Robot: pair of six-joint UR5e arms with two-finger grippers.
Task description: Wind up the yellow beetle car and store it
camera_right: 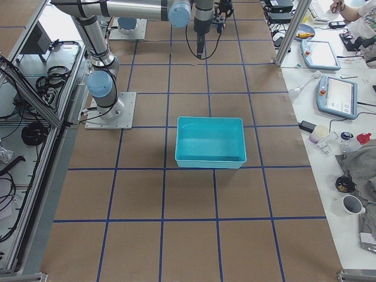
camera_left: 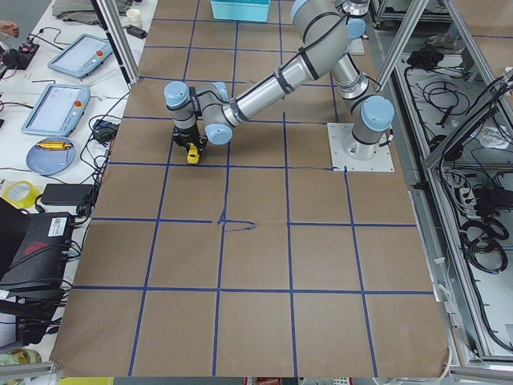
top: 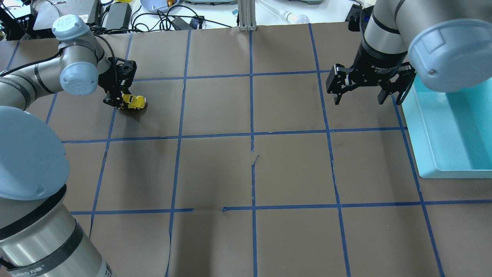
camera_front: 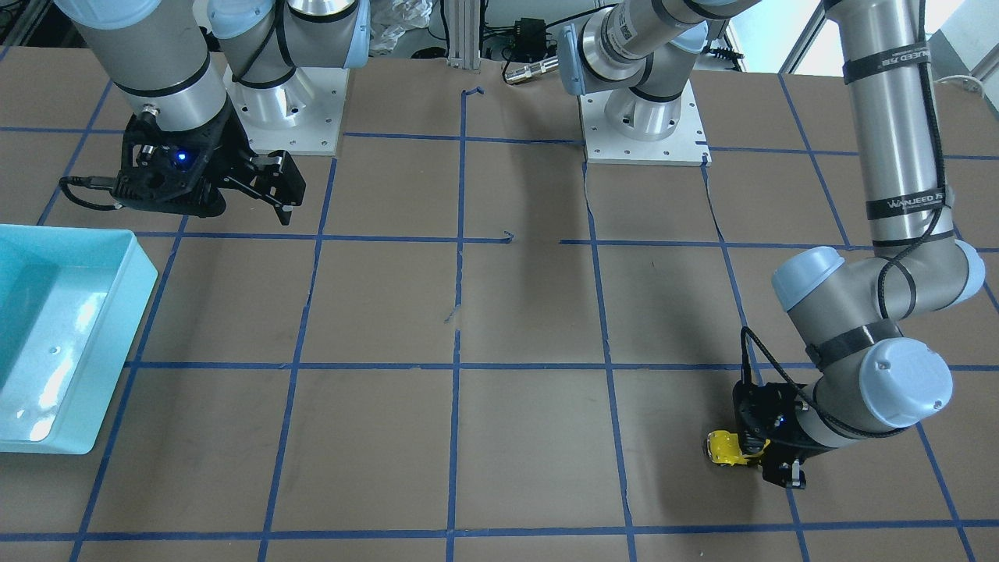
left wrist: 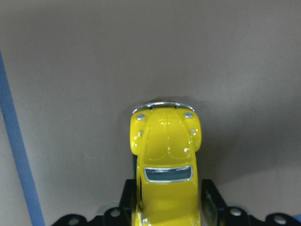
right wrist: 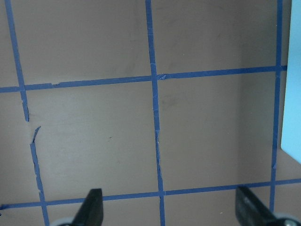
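The yellow beetle car (top: 135, 102) is low over the brown table at its far left, seen from behind the robot. My left gripper (top: 120, 100) is shut on its rear half, with the nose sticking out. In the left wrist view the car (left wrist: 164, 155) sits between the black fingers (left wrist: 209, 200). I cannot tell if its wheels touch the table. The car (camera_front: 724, 448) and left gripper (camera_front: 755, 451) also show in the front-facing view. My right gripper (top: 367, 100) is open and empty, hanging beside the teal bin (top: 419, 134).
The teal bin (camera_front: 134, 306) is empty and stands on the table's right side. Blue tape lines grid the brown table (top: 253, 169). Both arm bases (camera_front: 645, 125) are bolted along the robot's edge. Cables and devices (top: 169, 19) lie beyond the far edge.
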